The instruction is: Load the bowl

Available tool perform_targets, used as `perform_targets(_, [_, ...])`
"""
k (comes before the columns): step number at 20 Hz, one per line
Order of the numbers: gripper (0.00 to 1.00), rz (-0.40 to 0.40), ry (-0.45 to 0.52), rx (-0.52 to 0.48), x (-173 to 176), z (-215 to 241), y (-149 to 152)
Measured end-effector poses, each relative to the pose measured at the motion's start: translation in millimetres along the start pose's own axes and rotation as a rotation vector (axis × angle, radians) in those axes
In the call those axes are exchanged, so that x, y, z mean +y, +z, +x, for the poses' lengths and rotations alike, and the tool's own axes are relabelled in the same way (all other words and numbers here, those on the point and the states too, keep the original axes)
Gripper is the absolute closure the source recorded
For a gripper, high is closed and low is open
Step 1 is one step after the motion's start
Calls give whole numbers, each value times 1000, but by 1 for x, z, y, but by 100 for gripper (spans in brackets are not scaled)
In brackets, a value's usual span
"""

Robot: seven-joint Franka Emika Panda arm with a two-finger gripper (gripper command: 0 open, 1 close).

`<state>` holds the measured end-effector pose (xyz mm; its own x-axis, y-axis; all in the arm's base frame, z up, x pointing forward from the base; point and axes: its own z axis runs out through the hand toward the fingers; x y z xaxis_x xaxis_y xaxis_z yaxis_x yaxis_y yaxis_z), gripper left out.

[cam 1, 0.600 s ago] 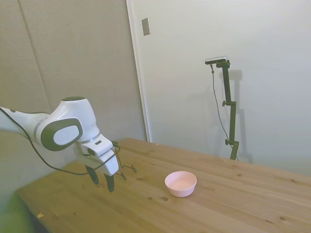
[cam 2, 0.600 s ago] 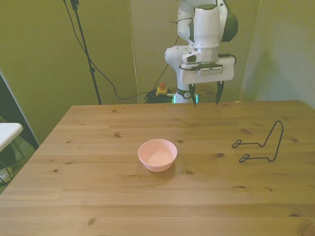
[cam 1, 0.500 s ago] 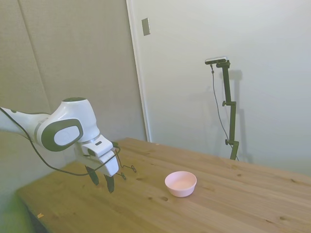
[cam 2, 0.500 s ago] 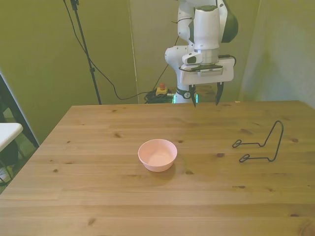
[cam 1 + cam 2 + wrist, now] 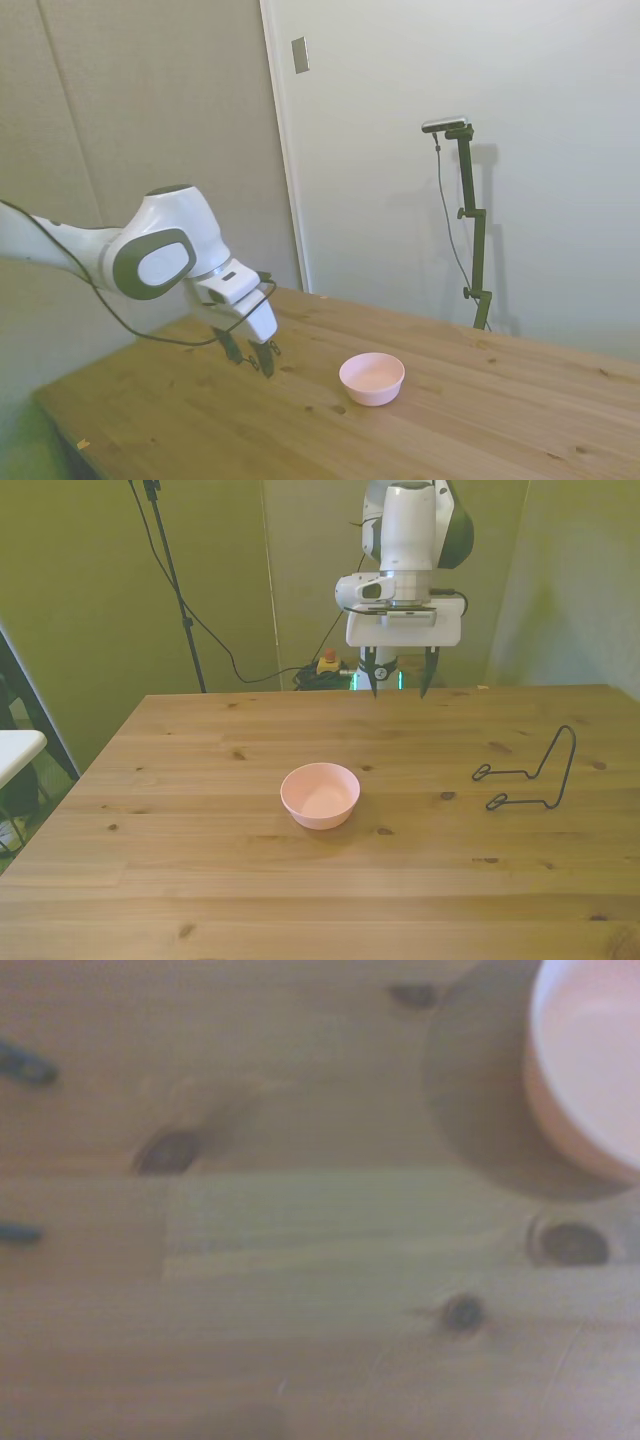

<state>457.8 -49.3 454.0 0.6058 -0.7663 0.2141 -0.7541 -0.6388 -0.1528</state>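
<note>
Gripper (image 5: 398, 691) is hovering empty with fingers spread wide; I'm seeing the bowl (image 5: 320, 794) lying nearer the camera, toward the front view's left of it.

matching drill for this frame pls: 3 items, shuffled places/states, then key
Items:
1. small round pale pink plastic bowl
2. thin dark wire rack
3. claw of the white arm

Places/states:
A. open and empty, above the table's far edge
B. upright and empty, near the middle of the wooden table
C. on the table toward the front view's right, apart from the bowl

Pairs: 1-B, 2-C, 3-A
</note>
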Motion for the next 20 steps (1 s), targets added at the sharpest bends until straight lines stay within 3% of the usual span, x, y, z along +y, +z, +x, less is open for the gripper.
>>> perform_targets(8, [0,-14,44,35,-54,88,38])
perform_targets(19, [0,-98,100,29,-73,130,114])
perform_targets(20, [100,-103,99,27,-72,130,118])
